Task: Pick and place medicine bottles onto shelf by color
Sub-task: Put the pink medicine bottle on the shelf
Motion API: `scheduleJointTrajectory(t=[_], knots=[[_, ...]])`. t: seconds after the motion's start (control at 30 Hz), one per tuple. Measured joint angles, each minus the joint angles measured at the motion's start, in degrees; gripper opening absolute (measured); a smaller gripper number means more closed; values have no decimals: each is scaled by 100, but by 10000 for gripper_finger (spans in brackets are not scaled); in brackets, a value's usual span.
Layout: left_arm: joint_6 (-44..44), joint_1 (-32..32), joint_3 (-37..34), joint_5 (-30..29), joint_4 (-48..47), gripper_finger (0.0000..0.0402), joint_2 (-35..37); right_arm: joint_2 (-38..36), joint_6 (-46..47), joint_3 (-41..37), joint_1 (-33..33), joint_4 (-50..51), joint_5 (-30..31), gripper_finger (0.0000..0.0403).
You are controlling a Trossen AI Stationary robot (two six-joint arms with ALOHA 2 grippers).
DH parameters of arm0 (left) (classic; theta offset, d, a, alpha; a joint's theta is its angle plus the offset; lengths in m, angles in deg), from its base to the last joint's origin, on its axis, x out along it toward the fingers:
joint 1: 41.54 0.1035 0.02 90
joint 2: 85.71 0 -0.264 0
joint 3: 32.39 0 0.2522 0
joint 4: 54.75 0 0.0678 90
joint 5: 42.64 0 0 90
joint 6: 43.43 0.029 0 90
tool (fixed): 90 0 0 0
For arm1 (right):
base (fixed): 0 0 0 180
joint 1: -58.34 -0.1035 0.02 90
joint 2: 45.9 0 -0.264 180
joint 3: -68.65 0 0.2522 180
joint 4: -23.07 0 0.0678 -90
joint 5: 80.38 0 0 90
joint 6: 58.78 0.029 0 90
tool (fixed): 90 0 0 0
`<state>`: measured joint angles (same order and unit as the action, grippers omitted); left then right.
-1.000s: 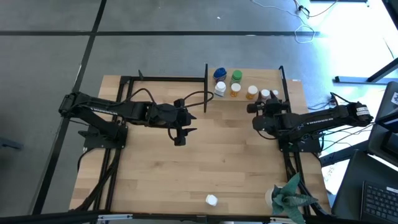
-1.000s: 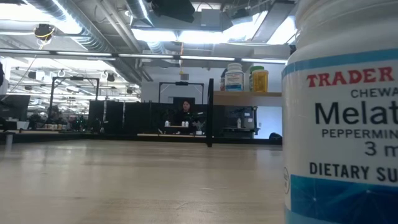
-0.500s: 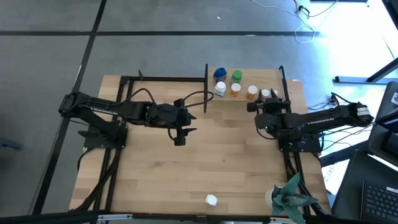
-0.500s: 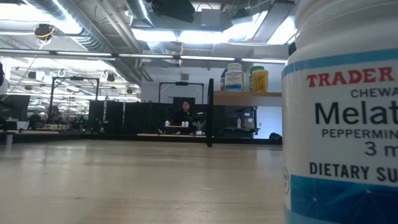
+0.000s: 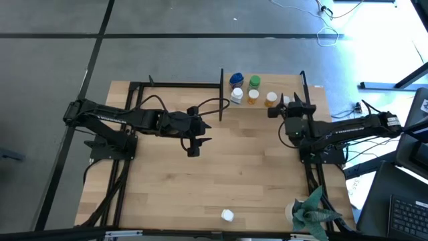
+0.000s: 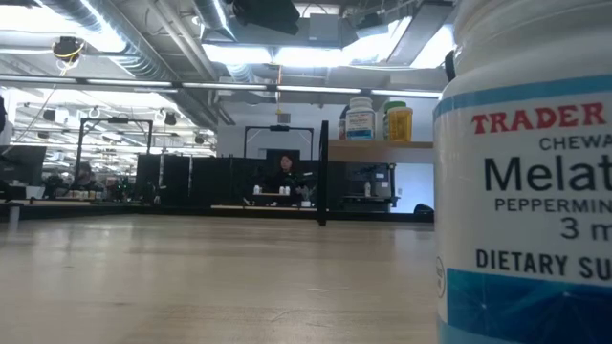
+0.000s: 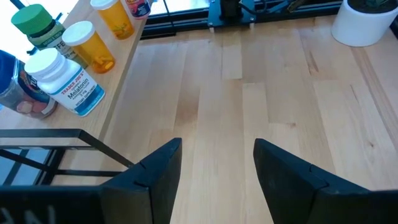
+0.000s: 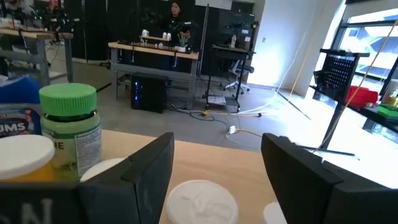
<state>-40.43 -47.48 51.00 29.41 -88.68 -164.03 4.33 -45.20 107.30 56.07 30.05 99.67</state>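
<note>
White "TRADER" melatonin bottle (image 6: 535, 182).

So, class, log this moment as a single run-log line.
left hand: open, mid-table, idle | right hand: open, at shelf beside white-capped bottle | white bottle: near table edge

Left arm: stretched from the frame's left edge toward centre, wrist bent down; left gripper (image 5: 192, 151) empty, fingers (image 7: 158, 174) parted
Right arm: reaching from the right edge toward upper right; right gripper (image 5: 289, 102) empty, fingers (image 8: 143, 171) spread wide
</note>
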Motion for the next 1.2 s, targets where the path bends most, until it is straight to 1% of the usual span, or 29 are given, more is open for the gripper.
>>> scheduleJointTrajectory(t=[0.1,0.2,0.33,0.4,0.47,0.57,0.67,0.77,0.93,0.97,1.2], knots=[[0,0,0,2,0,193,0,-87,-628,0,0,-436,-3,244],[0,0,0,2,0,193,0,-165,-1481,0,-33,-1048,-35,244],[0,0,0,2,-21,193,0,-268,-2708,0,-259,-1795,-521,244],[0,0,0,2,-67,193,0,-331,-3151,0,-455,-1935,-776,242],[-2,0,0,0,-112,193,0,-413,-3435,0,-693,-1923,-826,234],[-2,0,0,2,-184,193,0,-546,-3800,0,-1118,-1920,-628,207],[0,0,0,2,-190,193,0,-670,-3994,0,-1569,-1892,-373,166],[2,0,0,1,-190,193,0,-738,-4142,0,-1988,-1702,-29,114],[3,0,0,0,-192,193,0,-768,-4251,0,-2607,-1485,-11,18],[2,0,0,2,-192,193,0,-770,-4258,0,-2714,-1453,-12,10],[2,0,0,0,-192,193,0,-779,-4255,0,-3256,-1430,-10,4]])
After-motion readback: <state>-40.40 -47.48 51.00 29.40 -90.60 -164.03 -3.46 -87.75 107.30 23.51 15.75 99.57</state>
